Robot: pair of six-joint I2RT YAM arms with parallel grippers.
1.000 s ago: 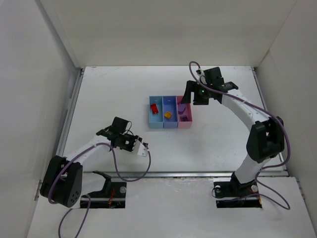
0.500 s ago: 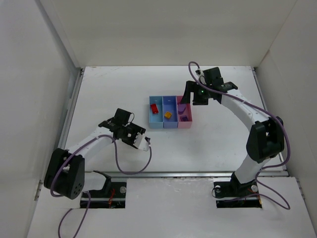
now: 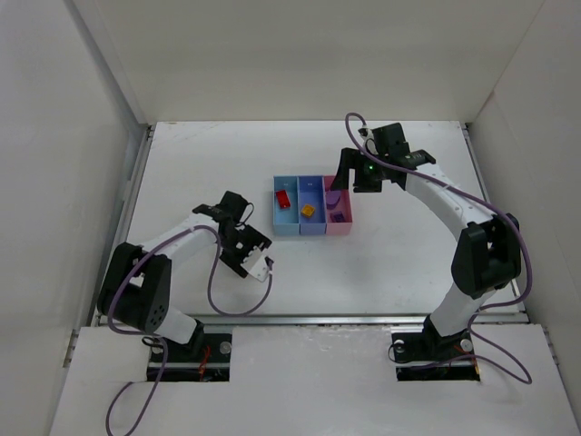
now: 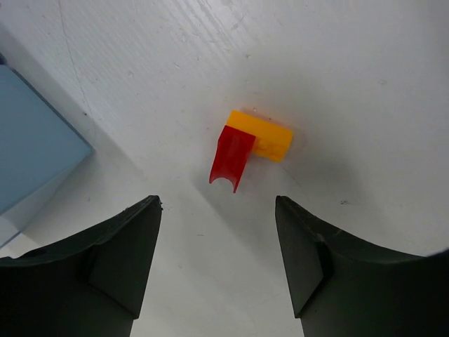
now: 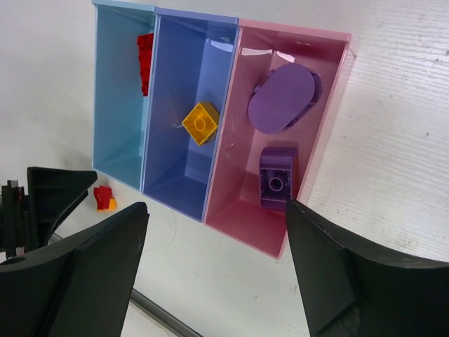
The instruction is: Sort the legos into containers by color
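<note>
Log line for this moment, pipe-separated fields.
left tool: open | red brick, yellow brick: touching, on table ahead | right tool: open by bins

White tbl, prob. board walls

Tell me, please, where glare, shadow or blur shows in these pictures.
Right wrist view: white glare patches on the far wall of the pink bin. Left wrist view: the red brick and yellow brick are sharp, with a soft shadow on the table beside them. Top view: even light, no glare.
</note>
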